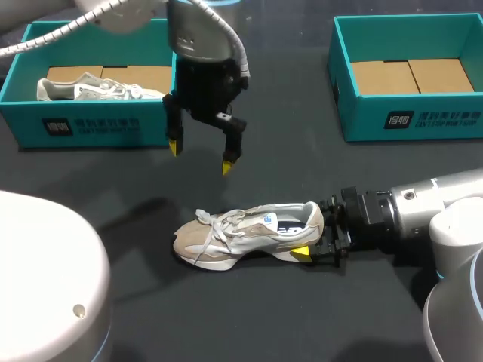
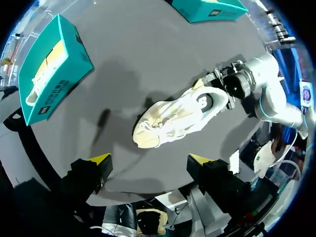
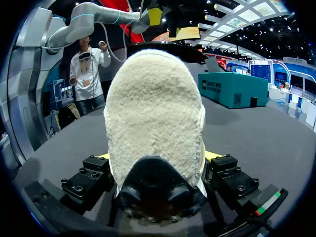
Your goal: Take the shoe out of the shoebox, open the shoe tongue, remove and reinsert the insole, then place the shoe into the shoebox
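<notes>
A beige and white shoe (image 1: 249, 230) lies on its sole on the dark table, toe pointing left, laces loose. My right gripper (image 1: 311, 230) comes in from the right and is shut on the shoe's heel. In the right wrist view the fuzzy heel (image 3: 155, 113) fills the space between its fingers (image 3: 96, 170). My left gripper (image 1: 201, 156) hangs open above the table, behind the shoe and apart from it. From its wrist view the shoe (image 2: 177, 118) lies ahead of the open left gripper (image 2: 150, 159). The teal shoebox (image 1: 423, 117) at the back right holds only cardboard.
Another teal shoebox (image 1: 90, 124) stands at the back left with a second pale shoe (image 1: 98, 89) in it. It also shows in the left wrist view as the teal shoebox (image 2: 54, 84), and bare dark table lies between the boxes and in front of the shoe.
</notes>
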`<action>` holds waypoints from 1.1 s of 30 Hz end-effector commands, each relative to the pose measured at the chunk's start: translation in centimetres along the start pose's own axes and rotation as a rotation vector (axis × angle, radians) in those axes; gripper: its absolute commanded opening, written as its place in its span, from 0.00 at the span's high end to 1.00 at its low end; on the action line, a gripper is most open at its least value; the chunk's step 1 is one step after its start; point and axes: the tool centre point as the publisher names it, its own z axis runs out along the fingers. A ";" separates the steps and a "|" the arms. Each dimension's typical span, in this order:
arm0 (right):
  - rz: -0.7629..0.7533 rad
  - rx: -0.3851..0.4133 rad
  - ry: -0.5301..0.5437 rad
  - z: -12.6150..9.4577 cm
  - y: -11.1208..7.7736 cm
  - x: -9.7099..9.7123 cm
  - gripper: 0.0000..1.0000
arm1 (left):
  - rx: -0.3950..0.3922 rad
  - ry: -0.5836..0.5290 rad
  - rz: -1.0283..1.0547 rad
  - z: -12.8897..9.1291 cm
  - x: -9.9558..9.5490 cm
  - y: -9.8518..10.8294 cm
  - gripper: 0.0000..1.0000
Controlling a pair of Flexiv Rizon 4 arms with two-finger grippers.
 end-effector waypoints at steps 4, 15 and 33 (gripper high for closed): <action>0.000 0.003 0.000 0.0 0.1 0.1 1.00 | -0.051 -0.114 -0.140 2.6 5.3 0.3 0.00; 0.000 0.003 0.000 0.0 0.1 0.1 1.00 | -0.021 -0.119 -0.319 3.7 7.6 0.7 0.00; 0.000 0.003 0.000 0.0 0.1 0.1 1.00 | -0.022 -0.159 -0.437 6.8 9.5 -2.0 0.00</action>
